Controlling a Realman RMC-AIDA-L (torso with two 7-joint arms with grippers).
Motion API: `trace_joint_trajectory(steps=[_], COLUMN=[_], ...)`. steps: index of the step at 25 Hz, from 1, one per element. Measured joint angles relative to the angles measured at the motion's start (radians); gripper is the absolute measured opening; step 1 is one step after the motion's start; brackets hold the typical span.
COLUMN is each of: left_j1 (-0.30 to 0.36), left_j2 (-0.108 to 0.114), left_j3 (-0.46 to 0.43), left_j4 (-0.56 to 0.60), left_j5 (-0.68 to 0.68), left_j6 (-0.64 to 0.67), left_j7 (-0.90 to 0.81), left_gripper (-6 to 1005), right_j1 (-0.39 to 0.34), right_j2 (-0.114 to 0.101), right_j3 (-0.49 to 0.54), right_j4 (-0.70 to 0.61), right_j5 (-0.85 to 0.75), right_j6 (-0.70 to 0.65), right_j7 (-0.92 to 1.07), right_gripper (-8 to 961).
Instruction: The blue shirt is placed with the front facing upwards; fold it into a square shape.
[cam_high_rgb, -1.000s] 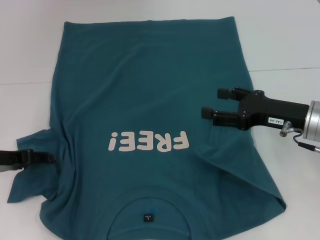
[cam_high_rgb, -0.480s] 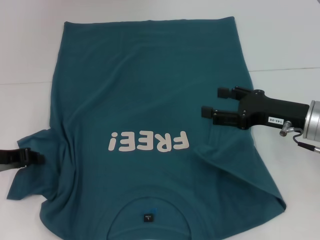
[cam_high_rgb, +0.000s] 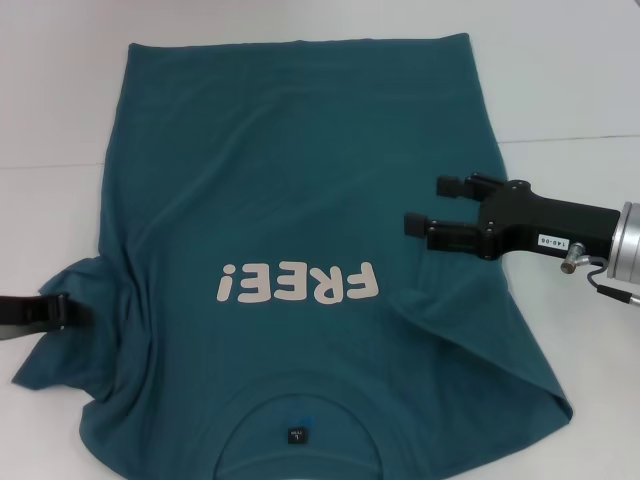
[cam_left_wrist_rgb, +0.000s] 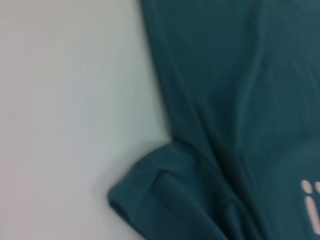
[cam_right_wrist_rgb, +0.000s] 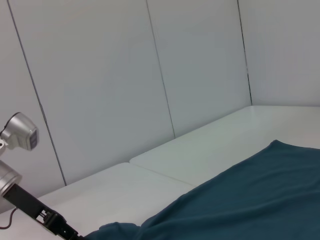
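Your blue shirt (cam_high_rgb: 300, 250) lies front up on the white bench (cam_high_rgb: 570, 80), collar and neck label (cam_high_rgb: 297, 435) at the near edge, hem toward the far edge, white lettering (cam_high_rgb: 298, 284) across the chest. Left hand (cam_high_rgb: 62, 312) sits low at the bench's left edge against the bunched left sleeve (cam_high_rgb: 60, 350); its fingers are closing on the cloth. Right hand (cam_high_rgb: 428, 207) hovers over the shirt's right side, fingers apart, holding nothing.

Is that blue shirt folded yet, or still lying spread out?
Still spread out. The blue shirt lies flat, front up, its white lettering showing; only the sleeve by the left gripper is bunched. Only the other sleeve is folded in.
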Motion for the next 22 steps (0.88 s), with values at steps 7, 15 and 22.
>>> trace_joint_trajectory(steps=[7,15,22], left_j1=[-0.022,-0.047,-0.056], left_j2=[-0.055,-0.118,-0.133], left_j3=[0.003,0.021,0.100], left_j4=[-0.083,-0.169,-0.170], left_j5=[-0.002,-0.003,-0.046], left_j6=[0.065,0.115,0.104], left_j7=[-0.005,-0.033,-0.084], left_gripper=[95,96,97], right_j1=[-0.009,-0.017,-0.023], right_j2=[-0.001,-0.005,-0.006], right_j3=[0.014,0.032,0.037], right_j4=[0.000,-0.001,-0.002], right_j5=[0.000,0.000,0.000], right_j6=[0.005,0.007,0.008], right_j7=[0.000,-0.008,-0.017], right_gripper=[928,928,927])
